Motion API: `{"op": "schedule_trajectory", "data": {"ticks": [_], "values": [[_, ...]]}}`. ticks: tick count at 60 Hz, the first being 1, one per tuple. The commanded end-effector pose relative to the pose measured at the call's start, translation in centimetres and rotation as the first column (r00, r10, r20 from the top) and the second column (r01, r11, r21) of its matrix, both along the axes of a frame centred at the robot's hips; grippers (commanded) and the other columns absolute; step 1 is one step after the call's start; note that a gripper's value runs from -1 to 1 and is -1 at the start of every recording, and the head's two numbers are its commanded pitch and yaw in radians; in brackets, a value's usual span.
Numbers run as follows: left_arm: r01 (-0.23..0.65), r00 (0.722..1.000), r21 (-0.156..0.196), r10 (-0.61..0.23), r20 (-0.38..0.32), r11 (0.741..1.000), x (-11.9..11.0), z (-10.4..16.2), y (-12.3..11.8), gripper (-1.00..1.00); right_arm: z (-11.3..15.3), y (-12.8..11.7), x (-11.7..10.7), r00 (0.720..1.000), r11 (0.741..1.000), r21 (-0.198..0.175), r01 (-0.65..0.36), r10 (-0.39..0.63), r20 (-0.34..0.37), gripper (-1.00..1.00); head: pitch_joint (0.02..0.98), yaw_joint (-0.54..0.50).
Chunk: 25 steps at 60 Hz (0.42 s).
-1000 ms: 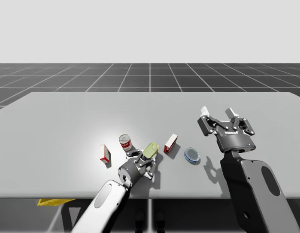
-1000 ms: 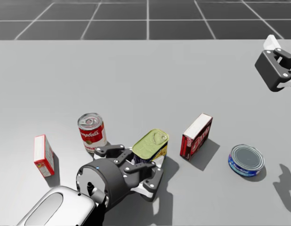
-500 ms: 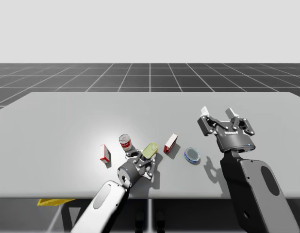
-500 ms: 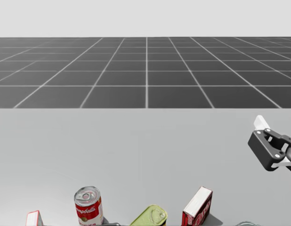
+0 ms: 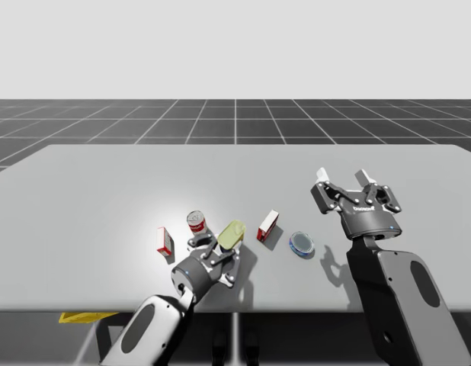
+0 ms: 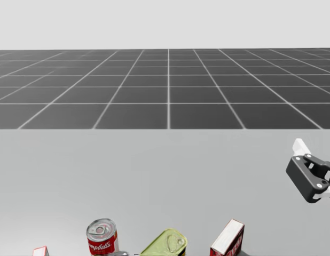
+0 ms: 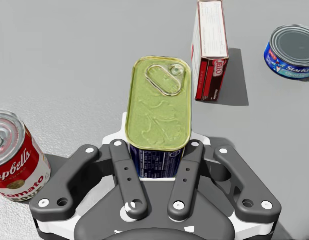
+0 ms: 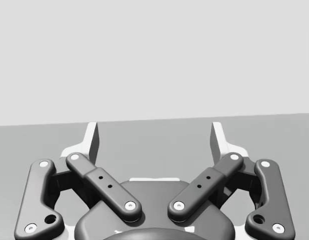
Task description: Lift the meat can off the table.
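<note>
Meat can stands tilted between the red soup can and the red box, and your left gripper clamps its 2 sides low down. Gripped that near its base, it may pivot or slip as you raise it. It is oblong, with a dull-green ring-pull lid and dark-blue walls. Your right gripper hangs spread and empty.

My left claw, low by the worktop's near edge, clamps the meat can. My right claw hangs toward the right edge, fingers spread wide.
</note>
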<state>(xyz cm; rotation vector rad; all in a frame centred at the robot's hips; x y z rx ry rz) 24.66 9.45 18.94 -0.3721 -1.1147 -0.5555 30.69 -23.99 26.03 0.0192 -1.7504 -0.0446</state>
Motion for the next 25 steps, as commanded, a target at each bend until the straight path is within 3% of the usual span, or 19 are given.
{"op": "schedule_trajectory", "data": {"ticks": [1,25], "values": [[0.112,0.988,-0.052,-0.105,0.116,0.992,-0.2,5.4,-1.4,1.00,0.0,0.0,0.0,1.000,1.000,-0.010,0.002,-0.002,0.005,-1.00,0.446,0.02],[0.109,0.944,-0.098,-0.072,0.323,0.989,-0.3,14.5,-0.3,1.00,0.0,0.0,-0.2,1.000,1.000,-0.026,-0.009,0.009,0.025,-1.00,0.431,0.02]]}}
